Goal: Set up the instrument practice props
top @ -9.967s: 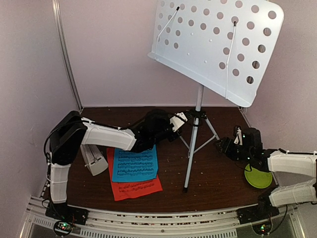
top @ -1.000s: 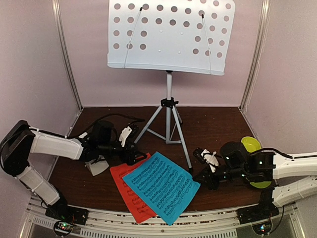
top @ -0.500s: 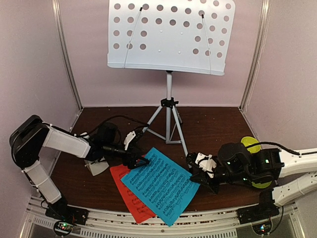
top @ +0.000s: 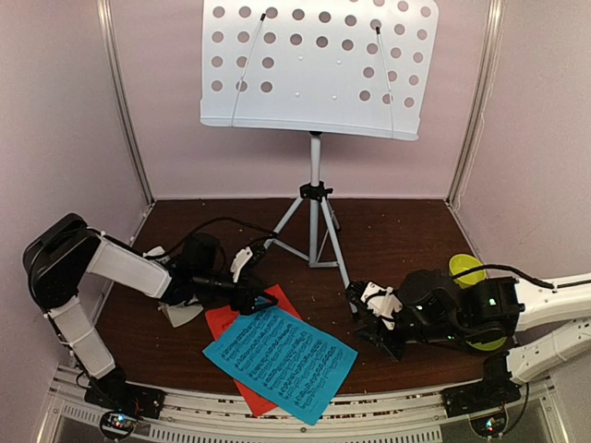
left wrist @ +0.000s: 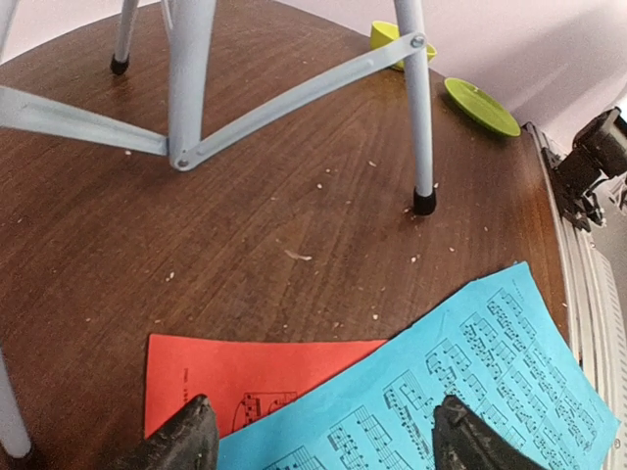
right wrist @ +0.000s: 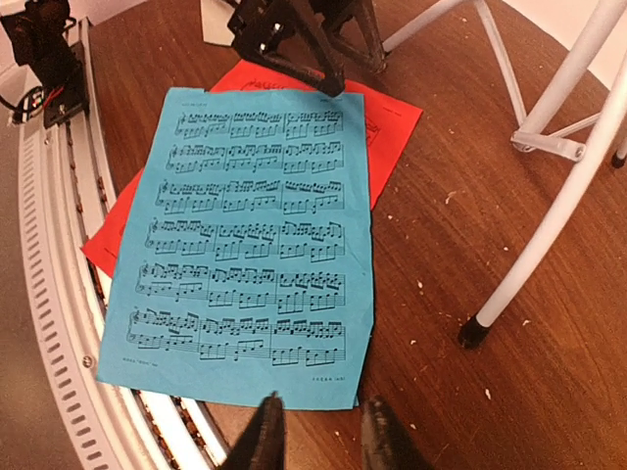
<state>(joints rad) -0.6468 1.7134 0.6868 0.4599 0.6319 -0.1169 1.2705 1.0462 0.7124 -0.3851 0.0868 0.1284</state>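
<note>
The white perforated music-stand desk (top: 314, 65) stands on its grey tripod (top: 315, 231) at the back. A blue music sheet (top: 280, 360) lies flat near the front edge, partly covering the red sheet (top: 231, 323). In the left wrist view my left gripper (left wrist: 323, 446) is open, its fingers spread just above the blue sheet (left wrist: 470, 372) and red sheet (left wrist: 235, 377). My right gripper (right wrist: 321, 441) is open at the blue sheet's (right wrist: 255, 245) right edge, with nothing between its fingers. The white metronome (top: 181, 311) lies by the left arm.
Two lime-green dishes (top: 466, 269) (top: 487, 338) sit at the right, by the right arm. A tripod foot (right wrist: 473, 331) rests on the wood close to the right gripper. The blue sheet's near corner overhangs the table's front rail (top: 305, 406).
The right gripper has opened and let go of the blue sheet, which has slid left and now lies flat over the red one. The left gripper has narrowed slightly in place.
</note>
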